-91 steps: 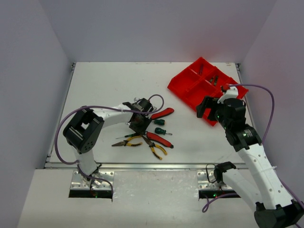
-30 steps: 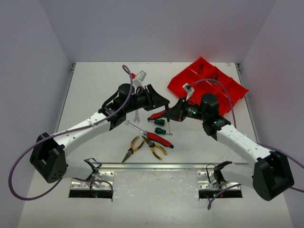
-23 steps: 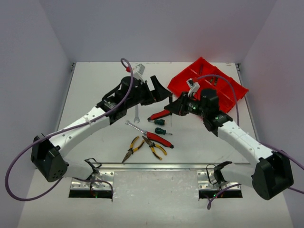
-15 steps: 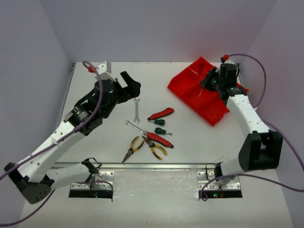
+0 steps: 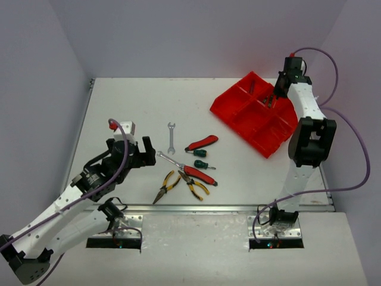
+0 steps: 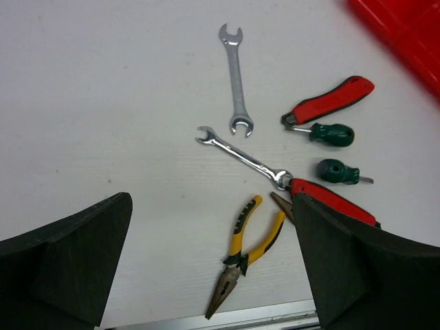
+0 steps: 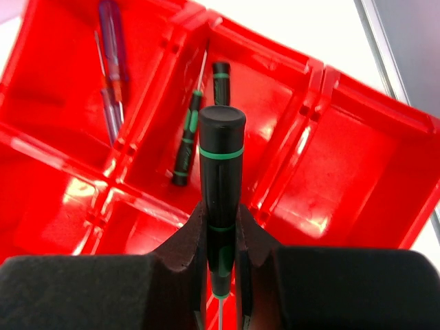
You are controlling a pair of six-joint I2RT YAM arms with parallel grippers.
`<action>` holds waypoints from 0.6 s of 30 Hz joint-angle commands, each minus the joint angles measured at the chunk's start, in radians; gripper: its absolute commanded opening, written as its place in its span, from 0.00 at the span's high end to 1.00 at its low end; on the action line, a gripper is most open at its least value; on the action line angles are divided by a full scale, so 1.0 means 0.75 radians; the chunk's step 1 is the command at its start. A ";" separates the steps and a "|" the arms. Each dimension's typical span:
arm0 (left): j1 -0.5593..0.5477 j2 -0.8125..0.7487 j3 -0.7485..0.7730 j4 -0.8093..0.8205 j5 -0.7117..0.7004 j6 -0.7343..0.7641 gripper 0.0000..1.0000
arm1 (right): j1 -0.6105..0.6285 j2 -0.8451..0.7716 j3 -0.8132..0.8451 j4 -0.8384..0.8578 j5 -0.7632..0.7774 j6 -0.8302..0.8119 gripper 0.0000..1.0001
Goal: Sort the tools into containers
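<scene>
My right pincer (image 7: 221,237) is clamped on a black screwdriver (image 7: 221,148), handle pointing straight out from the fingers (image 7: 182,256), over the red tray (image 7: 313,72). Just ahead of its butt lies the compartment (image 7: 269,117) holding two matching screwdrivers (image 7: 184,143). My left pincer (image 6: 212,206) gapes wide over the tabletop (image 6: 103,103).
</scene>
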 commanded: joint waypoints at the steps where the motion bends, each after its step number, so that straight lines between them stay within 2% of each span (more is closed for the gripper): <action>1: -0.003 -0.115 0.015 0.072 -0.077 0.016 0.00 | -0.001 -0.042 0.081 -0.047 0.041 -0.057 1.00; 18: -0.004 -0.008 -0.014 0.077 -0.069 0.016 0.00 | -0.012 -0.038 0.079 -0.047 -0.019 -0.073 1.00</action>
